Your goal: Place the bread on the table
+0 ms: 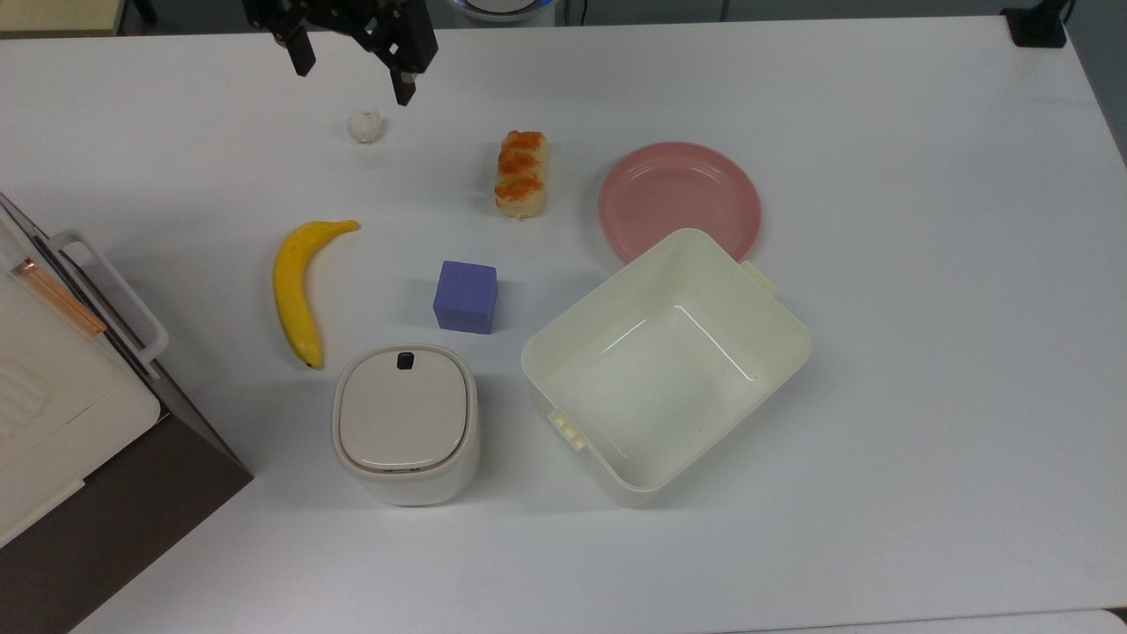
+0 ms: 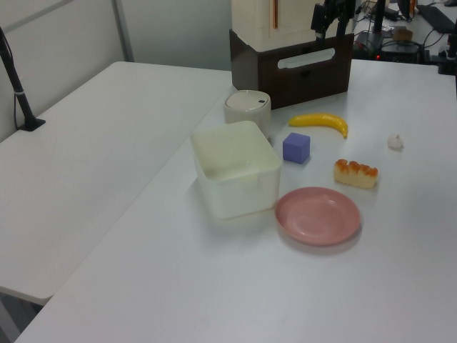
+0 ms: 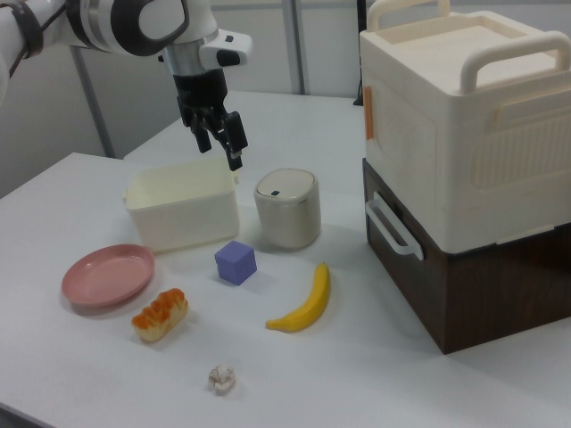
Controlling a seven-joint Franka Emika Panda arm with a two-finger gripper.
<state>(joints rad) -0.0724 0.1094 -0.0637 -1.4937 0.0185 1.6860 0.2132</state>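
No writing or brand mark can be read on anything here. The bread [image 1: 521,173], a small oblong pastry with pale cream sides and a lumpy, glazed orange-brown top in three segments, lies flat on the table [image 1: 924,291], a smooth matte white rectangular top; it sits toward the edge that runs along the top view's upper border, just beside the round pink plate [image 1: 680,199] and not touching it. The gripper [image 1: 352,74] hangs above that same edge, well apart from the bread, its two dark fingers spread wide and holding nothing. Below it in the top view rests a small white crumpled ball [image 1: 365,127]. A curved yellow banana [image 1: 299,286] with a smooth skin lies toward the top view's left, and a matte purple cube [image 1: 465,297] stands between it and a cream plastic bin [image 1: 666,365], open-topped with rounded corners and glossy inner walls. A squat cream canister [image 1: 406,424] with a rounded-square lid and a small dark button stands near the cube. At the top view's lower left corner of the tabletop, a ribbed cream box [image 3: 470,116] with handles sits on a dark brown base [image 3: 473,276].
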